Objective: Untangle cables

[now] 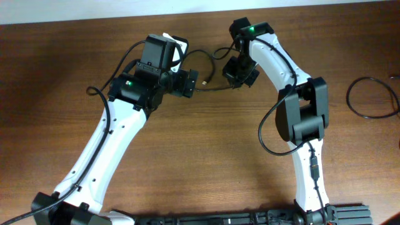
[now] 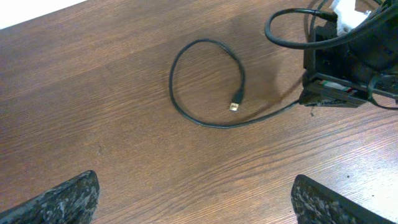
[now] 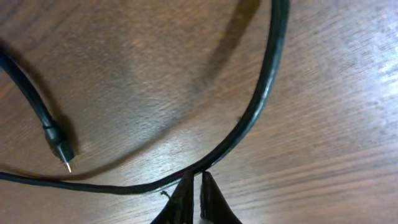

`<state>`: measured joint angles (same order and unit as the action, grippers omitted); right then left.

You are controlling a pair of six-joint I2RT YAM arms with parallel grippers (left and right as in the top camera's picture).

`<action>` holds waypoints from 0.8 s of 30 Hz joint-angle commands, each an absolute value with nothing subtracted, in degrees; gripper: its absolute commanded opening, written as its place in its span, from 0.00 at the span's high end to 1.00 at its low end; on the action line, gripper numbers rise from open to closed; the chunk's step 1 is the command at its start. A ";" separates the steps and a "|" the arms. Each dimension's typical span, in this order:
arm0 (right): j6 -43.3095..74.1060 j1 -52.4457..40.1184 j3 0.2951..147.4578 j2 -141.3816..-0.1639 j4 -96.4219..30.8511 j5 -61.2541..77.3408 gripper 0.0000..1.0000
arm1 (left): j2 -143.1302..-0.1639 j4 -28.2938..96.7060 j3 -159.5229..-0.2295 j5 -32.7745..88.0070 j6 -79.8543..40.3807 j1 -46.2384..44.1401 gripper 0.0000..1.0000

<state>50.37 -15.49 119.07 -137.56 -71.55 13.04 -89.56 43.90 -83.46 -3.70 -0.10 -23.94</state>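
Note:
A black cable (image 1: 212,87) lies on the wooden table between my two arms, its USB plug (image 1: 205,81) near its middle. In the left wrist view the cable makes a loop (image 2: 177,99) ending in the USB plug (image 2: 234,106), and its other run leads to my right gripper (image 2: 311,99). My left gripper (image 2: 196,193) is wide open and empty above bare wood, short of the loop. My right gripper (image 3: 196,179) is shut at its tips on the black cable (image 3: 261,99). The same cable's USB plug (image 3: 61,151) lies to its left.
A white object (image 1: 177,44) sits behind the left wrist, with more black cable looping round it (image 2: 292,15). Another black cable (image 1: 372,97) lies coiled at the table's right edge. The table's far edge runs along the top (image 1: 94,15).

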 commanded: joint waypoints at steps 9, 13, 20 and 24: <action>50.48 -16.14 118.91 -137.49 -72.53 10.55 0.57 | -88.27 43.83 -83.70 -4.34 -0.86 -23.86 0.01; 51.99 -16.82 118.91 -137.49 -73.03 9.78 0.39 | -88.27 43.83 -83.70 -4.32 -0.86 -23.86 0.01; 60.60 -17.80 118.87 -137.49 -72.25 6.33 0.39 | -88.27 43.83 -83.70 -4.32 -0.86 -23.86 0.01; 62.74 -18.31 118.78 -137.58 -71.24 2.81 0.39 | -88.27 43.83 -83.70 -4.32 -0.86 -23.86 0.01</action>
<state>59.07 -17.47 119.07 -137.56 -71.40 7.09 -89.56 43.90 -83.46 -3.70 -0.10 -23.94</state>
